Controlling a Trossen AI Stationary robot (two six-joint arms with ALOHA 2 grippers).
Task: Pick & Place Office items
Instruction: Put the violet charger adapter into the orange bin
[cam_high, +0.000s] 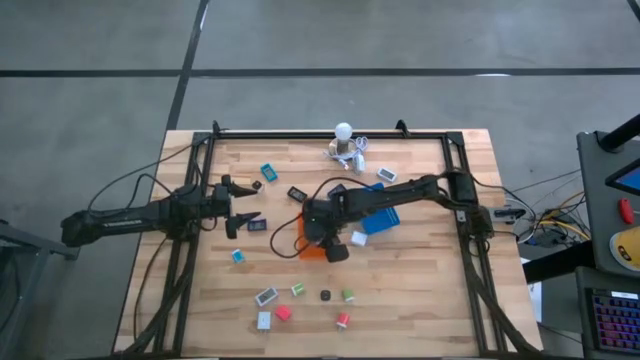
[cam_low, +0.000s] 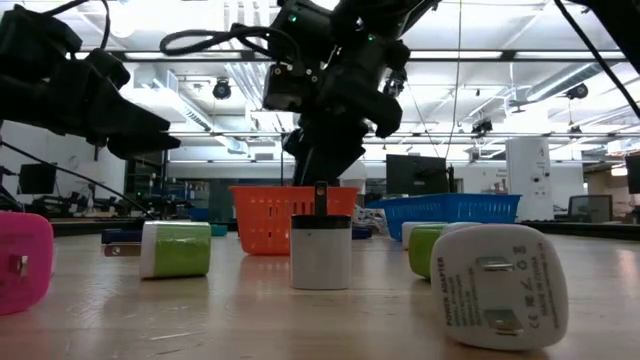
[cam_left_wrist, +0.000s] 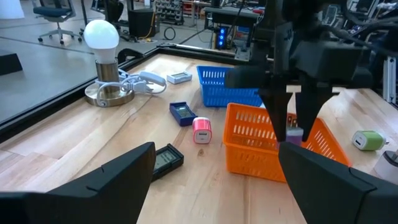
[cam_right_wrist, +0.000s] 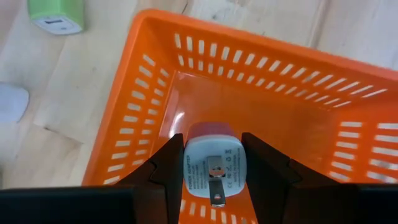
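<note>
Right pincer hung directly over the orange perforated plastic tray, fingers clamped on a small pink-and-white plug adapter, prong face toward the wrist cam; adapter was inside the tray's rim, above its floor, not touching it. Left pincer waited well to the left of the orange tray, fingers spread wide, nothing between them. Blue perforated plastic tray sat just beside the orange tray on its right. Other office items lay loose on the wooden surface: a pink adapter and a black flat device near the orange tray's left side, a green cube adapter just outside one corner. White round-bulb lamp w/ cables stood beyond the orange tray, by the surface's far edge.
</note>
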